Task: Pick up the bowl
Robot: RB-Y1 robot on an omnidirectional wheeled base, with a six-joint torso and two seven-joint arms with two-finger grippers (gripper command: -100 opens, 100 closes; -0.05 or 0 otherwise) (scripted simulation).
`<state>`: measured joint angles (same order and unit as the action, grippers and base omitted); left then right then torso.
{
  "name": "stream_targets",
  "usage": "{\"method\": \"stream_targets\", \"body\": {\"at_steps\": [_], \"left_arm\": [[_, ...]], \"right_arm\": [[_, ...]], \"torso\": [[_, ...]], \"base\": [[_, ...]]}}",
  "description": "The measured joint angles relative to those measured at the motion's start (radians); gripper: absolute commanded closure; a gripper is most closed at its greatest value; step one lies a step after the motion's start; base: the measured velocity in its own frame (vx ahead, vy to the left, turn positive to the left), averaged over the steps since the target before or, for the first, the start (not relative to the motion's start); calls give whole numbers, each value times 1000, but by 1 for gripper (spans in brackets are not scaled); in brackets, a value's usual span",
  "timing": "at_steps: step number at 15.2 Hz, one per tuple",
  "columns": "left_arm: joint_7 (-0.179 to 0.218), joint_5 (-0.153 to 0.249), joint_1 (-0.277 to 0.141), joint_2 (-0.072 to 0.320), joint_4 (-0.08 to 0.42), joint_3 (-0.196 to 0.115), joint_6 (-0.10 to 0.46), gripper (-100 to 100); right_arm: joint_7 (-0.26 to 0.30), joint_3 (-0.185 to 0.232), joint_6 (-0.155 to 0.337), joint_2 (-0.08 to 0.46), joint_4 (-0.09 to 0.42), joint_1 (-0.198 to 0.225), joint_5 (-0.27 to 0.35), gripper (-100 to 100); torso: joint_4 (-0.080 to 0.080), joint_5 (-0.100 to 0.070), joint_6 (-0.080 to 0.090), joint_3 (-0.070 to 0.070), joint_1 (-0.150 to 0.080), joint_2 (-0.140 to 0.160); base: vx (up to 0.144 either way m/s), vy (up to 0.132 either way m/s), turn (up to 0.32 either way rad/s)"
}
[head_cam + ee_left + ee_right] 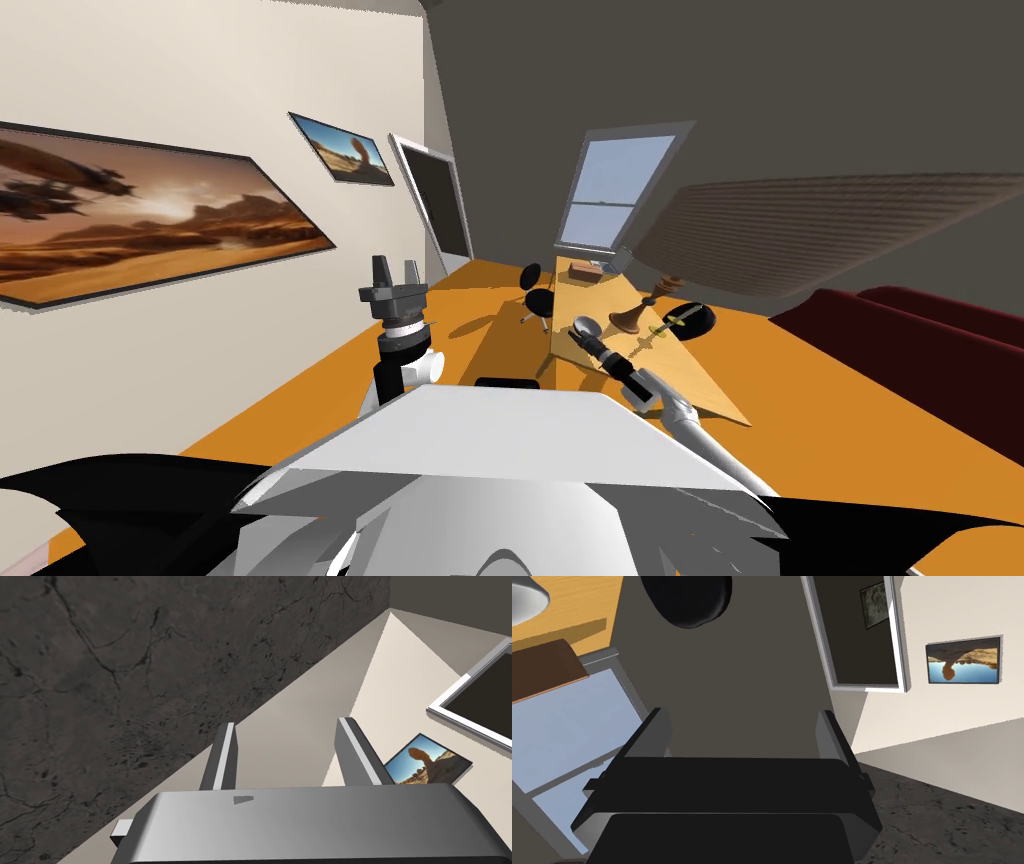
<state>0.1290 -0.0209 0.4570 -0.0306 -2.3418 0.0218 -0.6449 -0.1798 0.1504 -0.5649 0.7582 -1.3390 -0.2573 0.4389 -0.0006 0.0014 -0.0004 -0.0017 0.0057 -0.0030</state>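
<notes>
**Two grippers open, bowl on the table**

Head view: the grey bowl (pixel 586 327) sits on the wooden table (pixel 690 380) near its left edge. The right gripper (pixel 579 338) is just beside the bowl; I cannot tell whether they touch. The left gripper (pixel 396 268) is held upright, well apart from the table.

Left wrist view: the fingers (pixel 224 752) stand spread.

Right wrist view: the fingers (pixel 654 731) stand wide apart, and the bowl's pale rim lies off to one side of them.

A small, rounded grey bowl (pixel 587 326) rests on the light wooden table (pixel 700 385), just beside the fingertips of the right gripper (pixel 577 338). It lies off to one side of the spread fingers, not between them.
</notes>
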Motion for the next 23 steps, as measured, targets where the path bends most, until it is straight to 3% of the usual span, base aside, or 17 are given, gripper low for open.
{"method": "stream_targets", "body": {"at_steps": [4, 10, 12, 14, 16, 20, 23], "left_arm": [[0, 0, 0, 0, 0, 0, 0, 0], [0, 0, 0, 0, 0, 0, 0, 0], [0, 0, 0, 0, 0, 0, 0, 0], [0, 0, 0, 0, 0, 0, 0, 0], [0, 0, 0, 0, 0, 0, 0, 0], [0, 0, 0, 0, 0, 0, 0, 0], [0, 0, 0, 0, 0, 0, 0, 0]], "right_arm": [[-4, 15, 1, 36, 81, 17, 45, -100], [-21, 52, -3, 96, 261, 64, 145, -100], [-22, 62, 11, 119, 288, 57, 178, -100], [-29, 73, 2, 126, 354, 81, 202, -100], [-19, 79, 10, 152, 366, 73, 218, -100], [-34, 91, 2, 171, 444, 81, 261, -100], [-49, 106, -11, 183, 539, 110, 301, -100]], "torso": [[0, -1, 0, 0, -3, 0], [0, 0, 0, -1, -1, -2], [0, 0, 0, -1, -2, -2], [0, -1, 0, -1, -3, -1], [0, -1, 1, 0, -3, 0], [0, -1, 0, 0, -3, 0], [0, -1, 0, -1, -3, -1]], "base": [[47, 47, 111], [73, 63, 152], [66, 31, 82], [61, 41, 108], [44, 28, 87], [59, 27, 96], [80, 32, 134]]}}
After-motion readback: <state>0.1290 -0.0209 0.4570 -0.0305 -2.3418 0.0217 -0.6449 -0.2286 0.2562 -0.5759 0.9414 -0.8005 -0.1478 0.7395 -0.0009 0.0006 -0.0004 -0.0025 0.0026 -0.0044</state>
